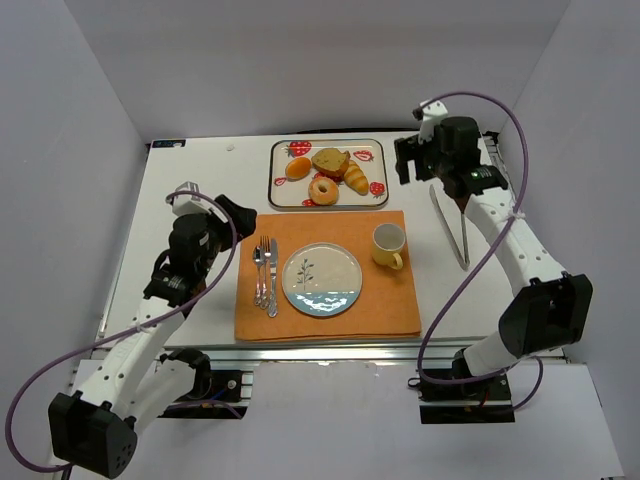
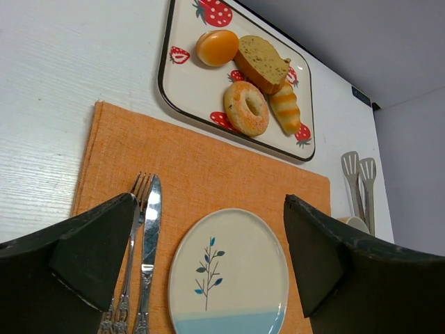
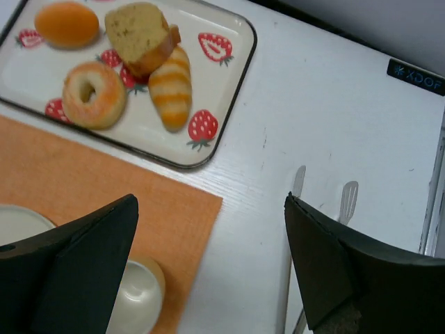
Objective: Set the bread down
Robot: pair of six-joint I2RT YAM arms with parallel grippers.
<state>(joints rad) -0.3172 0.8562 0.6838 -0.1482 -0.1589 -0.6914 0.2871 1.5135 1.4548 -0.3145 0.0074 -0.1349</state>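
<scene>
A strawberry-print tray (image 1: 283,190) at the back of the table holds a round orange bun (image 1: 298,167), a slice of brown bread (image 1: 329,160), a glazed doughnut (image 1: 323,189) and a striped croissant (image 1: 355,178). A white and blue plate (image 1: 322,280) lies bare on the orange placemat (image 1: 300,225). My left gripper (image 1: 240,215) is open and empty above the mat's left edge; its view shows the plate (image 2: 243,257) and the tray (image 2: 182,90). My right gripper (image 1: 405,160) is open and empty to the right of the tray (image 3: 219,80), above the table.
A yellow cup (image 1: 389,243) stands on the mat's right side. A spoon, fork and knife (image 1: 265,275) lie left of the plate. Metal tongs (image 1: 452,225) lie on the table right of the mat, under the right arm. White walls enclose the table.
</scene>
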